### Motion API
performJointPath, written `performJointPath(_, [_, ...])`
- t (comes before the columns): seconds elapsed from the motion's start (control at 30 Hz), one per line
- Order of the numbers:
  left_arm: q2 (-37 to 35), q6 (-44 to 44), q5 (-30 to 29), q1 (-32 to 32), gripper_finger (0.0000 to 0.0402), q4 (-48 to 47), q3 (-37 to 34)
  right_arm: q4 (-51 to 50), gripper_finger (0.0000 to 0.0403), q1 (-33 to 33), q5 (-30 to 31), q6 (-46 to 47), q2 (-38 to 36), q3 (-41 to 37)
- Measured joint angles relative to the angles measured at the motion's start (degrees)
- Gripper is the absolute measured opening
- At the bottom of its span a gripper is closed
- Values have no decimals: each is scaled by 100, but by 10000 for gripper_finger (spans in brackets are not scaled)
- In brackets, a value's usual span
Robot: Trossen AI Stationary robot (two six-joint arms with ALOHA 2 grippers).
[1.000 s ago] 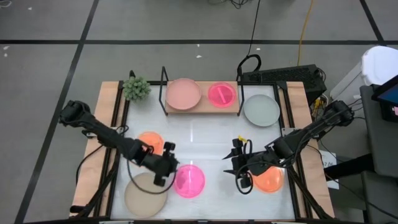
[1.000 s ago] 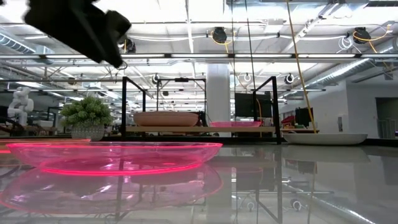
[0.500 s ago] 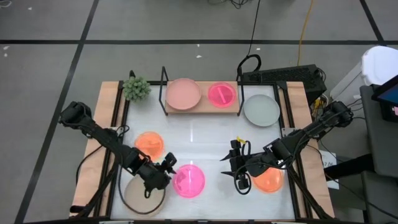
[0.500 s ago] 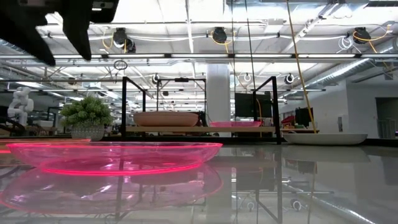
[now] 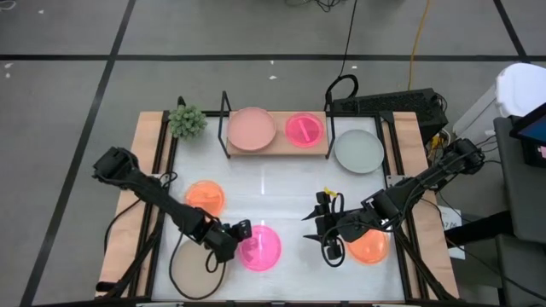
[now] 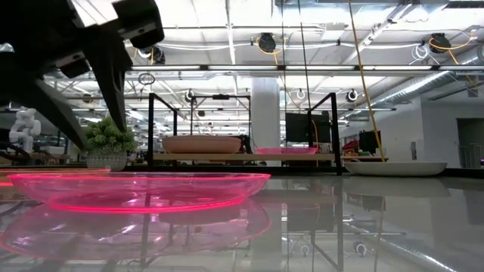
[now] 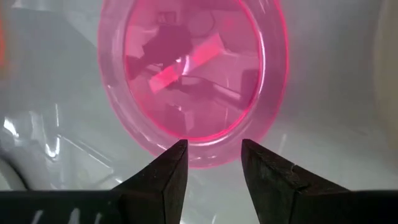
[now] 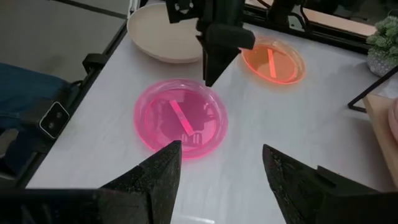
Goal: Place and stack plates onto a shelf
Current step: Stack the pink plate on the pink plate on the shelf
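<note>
Two dark fingers of the left gripper [image 7: 210, 163] stand apart, poised at the near rim of the hot pink plate [image 7: 191, 74], which lies flat on the white table [image 5: 281, 192] beside the beige plate [image 5: 192, 271]. Glossy, translucent, thin-lipped: probably light, stiff and slippery; pinch the raised rim. Right gripper [image 8: 219, 160] waits with fingers spread by an orange plate [image 5: 373, 248]. The shelf [image 5: 277, 150] holds a matte dusty-pink plate [image 5: 252, 128].
</note>
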Motion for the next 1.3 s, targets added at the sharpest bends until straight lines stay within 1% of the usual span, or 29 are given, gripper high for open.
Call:
performJointPath(0.1, [19, 310, 83, 39, 157, -27, 1, 0, 205, 0, 6, -87, 0, 0])
performJointPath(0.2, [17, 522, 359, 69, 157, -91, 1, -3, 205, 0, 7, -160, 0, 0])
performJointPath(0.33, [17, 857, 459, 82, 157, -285, 0, -7, 205, 0, 13, -161, 0, 0])
performJointPath(0.53, [49, 1291, 783, 161, 157, -277, 1, -8, 205, 0, 16, -161, 0, 0])
performJointPath(0.73, [242, 1680, 878, 252, 156, -95, -1, -7, 205, 0, 20, -165, 0, 0])
performJointPath(0.97, [321, 1896, 985, 349, 155, -57, -2, -7, 205, 0, 20, -185, 0, 0])
performJointPath(1.07, [321, 1957, 1198, 418, 139, -74, -2, -28, 205, 0, 21, -206, 0, 0])
performJointPath(1.2, [321, 2037, 1249, 436, 103, -76, -2, -28, 205, 0, 22, -248, 0, 0])
performJointPath(1.3, [321, 2042, 1341, 436, 82, -49, -2, -28, 205, 0, 22, -249, 0, 0])
